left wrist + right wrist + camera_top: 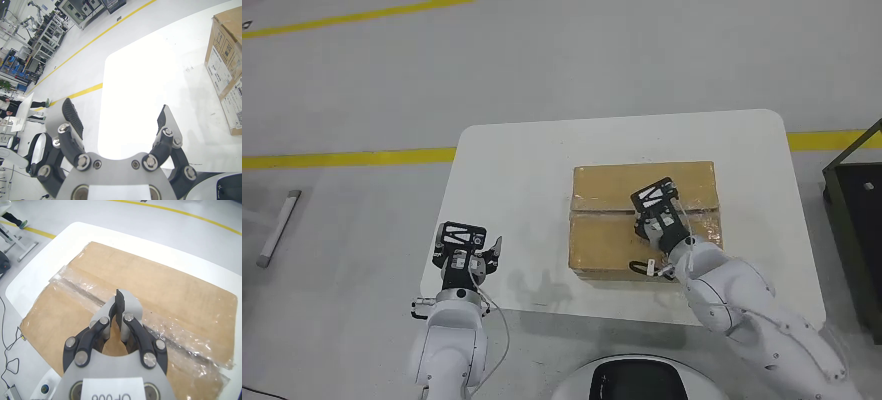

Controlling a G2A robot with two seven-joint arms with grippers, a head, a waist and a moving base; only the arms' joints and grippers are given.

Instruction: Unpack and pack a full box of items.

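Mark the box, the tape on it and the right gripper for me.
box [612,185], top view, far flap.
tape [75,289], right wrist view, strip over the seam.
right gripper [119,297], right wrist view, shut fingertips.

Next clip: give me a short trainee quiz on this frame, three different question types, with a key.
1. Fill in: the right gripper is above the cardboard box's seam, sealed with clear ___.
2. True or false: the box's flaps stand open.
3. Which gripper is open? A left gripper, B right gripper, C both.
Key: 1 tape; 2 false; 3 A.
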